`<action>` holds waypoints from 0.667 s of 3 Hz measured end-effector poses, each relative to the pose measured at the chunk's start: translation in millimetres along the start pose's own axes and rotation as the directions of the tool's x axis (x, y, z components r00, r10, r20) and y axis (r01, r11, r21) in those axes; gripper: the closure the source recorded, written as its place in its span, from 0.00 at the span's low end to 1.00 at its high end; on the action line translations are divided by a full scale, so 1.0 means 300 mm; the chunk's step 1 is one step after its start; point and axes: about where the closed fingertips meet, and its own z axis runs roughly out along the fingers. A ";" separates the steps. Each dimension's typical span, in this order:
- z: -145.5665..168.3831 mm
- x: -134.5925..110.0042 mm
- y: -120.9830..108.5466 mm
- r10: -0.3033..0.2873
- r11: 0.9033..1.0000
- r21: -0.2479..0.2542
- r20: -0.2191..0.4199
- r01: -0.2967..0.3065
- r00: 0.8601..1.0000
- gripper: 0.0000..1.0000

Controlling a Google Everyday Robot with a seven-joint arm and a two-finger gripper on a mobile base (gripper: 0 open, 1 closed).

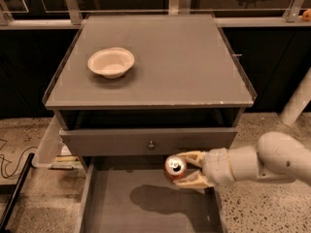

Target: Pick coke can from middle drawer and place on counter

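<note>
My gripper reaches in from the right and is shut on the coke can, a small red can with its silver top facing the camera. It holds the can in the air above the middle drawer, which is pulled open with a bare grey floor; the can's shadow lies on that floor. The can is level with the front panel of the upper drawer. The counter is the flat grey cabinet top above and behind.
A cream-white bowl stands on the left part of the counter. The upper drawer with a small round knob stands slightly out. A black cable lies on the speckled floor at left, and papers lie in a clear plastic bin there.
</note>
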 end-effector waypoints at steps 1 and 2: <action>-0.162 -0.220 -0.086 -0.053 0.998 0.037 -0.084 0.056 0.995 1.00; -0.356 -0.373 -0.165 -0.087 0.989 0.113 -0.098 0.097 0.991 1.00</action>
